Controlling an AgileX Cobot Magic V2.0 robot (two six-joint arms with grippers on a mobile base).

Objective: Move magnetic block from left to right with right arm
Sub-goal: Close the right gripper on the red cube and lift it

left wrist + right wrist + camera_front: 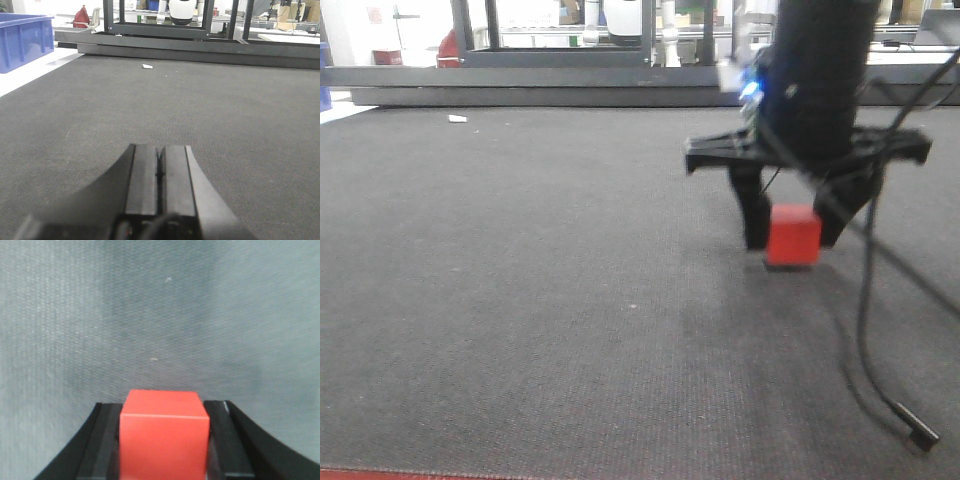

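The magnetic block (792, 235) is a plain red cube, held right of centre and low over the dark carpet (520, 300); I cannot tell whether it touches the carpet. My right arm (820, 70), thick and black with a blue light, comes down from above. Its right gripper (795, 242) is shut on the cube, one black finger against each side. The right wrist view shows the magnetic block (164, 435) filling the gap of the right gripper (162, 406). In the left wrist view, the left gripper (160, 150) is shut on nothing, well above the carpet.
A black cable with a plug (918, 434) dangles from the right arm onto the carpet. A white scrap (457, 119) lies far back left. A black metal frame (560, 55) lines the back edge. A blue bin (22, 40) stands off the carpet at far left.
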